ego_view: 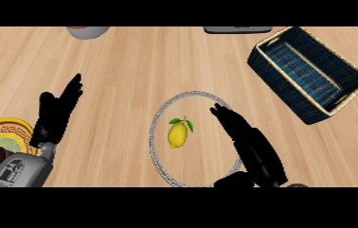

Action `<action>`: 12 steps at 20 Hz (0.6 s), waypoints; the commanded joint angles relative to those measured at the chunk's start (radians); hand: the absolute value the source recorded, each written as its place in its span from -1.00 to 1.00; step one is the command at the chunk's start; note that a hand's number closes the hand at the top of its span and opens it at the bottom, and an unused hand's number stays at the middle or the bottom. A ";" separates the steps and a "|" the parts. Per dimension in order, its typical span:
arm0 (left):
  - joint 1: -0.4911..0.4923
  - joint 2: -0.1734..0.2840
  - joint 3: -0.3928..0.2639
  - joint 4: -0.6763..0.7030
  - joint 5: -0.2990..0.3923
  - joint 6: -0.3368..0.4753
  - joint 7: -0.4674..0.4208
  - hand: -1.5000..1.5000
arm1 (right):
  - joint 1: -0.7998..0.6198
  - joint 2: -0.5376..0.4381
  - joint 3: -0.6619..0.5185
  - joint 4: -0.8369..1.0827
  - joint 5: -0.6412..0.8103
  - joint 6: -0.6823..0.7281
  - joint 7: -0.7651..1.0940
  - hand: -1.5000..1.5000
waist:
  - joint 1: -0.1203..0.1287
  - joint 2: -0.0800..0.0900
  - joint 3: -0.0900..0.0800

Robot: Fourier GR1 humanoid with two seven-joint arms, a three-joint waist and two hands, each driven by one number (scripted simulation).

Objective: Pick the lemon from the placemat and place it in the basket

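Just left of the open right robot hand (246, 142), whose straight fingers hold nothing, the lemon (179, 134) lies on the round placemat (159, 112), long axis pointing away from the robot, far nearer this hand than the open left robot hand (57, 113) resting across the bench (140, 61).

Light wooden counter top (133, 71) with lengthwise plank grain, evenly lit, filling the whole view.
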 commanded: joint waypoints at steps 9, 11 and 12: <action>-0.074 -0.055 0.053 0.058 -0.061 -0.063 0.014 0.00 | 0.036 0.094 0.065 -0.422 0.188 0.188 0.504 -1.00 | 0.028 0.015 0.008; -0.067 -0.080 0.076 0.093 -0.061 -0.089 -0.026 0.00 | -0.003 0.159 0.104 -0.363 0.260 0.213 0.548 -1.00 | 0.032 0.016 0.008; -0.078 -0.061 0.079 0.032 -0.069 -0.084 0.029 0.00 | 0.051 0.108 0.069 -0.331 0.271 0.145 0.428 -1.00 | 0.032 0.016 0.009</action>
